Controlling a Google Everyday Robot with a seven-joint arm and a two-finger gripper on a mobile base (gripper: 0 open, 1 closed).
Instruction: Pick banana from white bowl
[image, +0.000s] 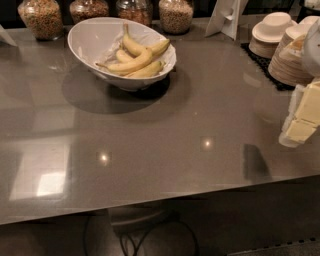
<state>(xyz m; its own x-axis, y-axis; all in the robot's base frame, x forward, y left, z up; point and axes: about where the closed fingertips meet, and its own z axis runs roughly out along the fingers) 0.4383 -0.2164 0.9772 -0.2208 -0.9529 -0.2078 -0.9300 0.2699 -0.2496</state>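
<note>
The white bowl (90, 37) stands at the back left of the grey table, its slanted rim tipped toward me. It holds several bananas. The banana (131, 64) is the longest one. It lies across the middle of the pile with its thin stem pointing left. A greenish-tinged banana (148, 70) lies in front of it and a short stubby one (123, 55) behind it. My gripper (301, 124) hangs at the right edge of the view, far to the right of the bowl and well above the table. It holds nothing that I can see.
Several glass jars of cereal (41, 17) line the back edge behind the bowl. Stacks of small pale bowls and plates (272, 32) sit on a black mat at the back right, just behind my gripper. The table's front edge (150, 202) runs across the lower view.
</note>
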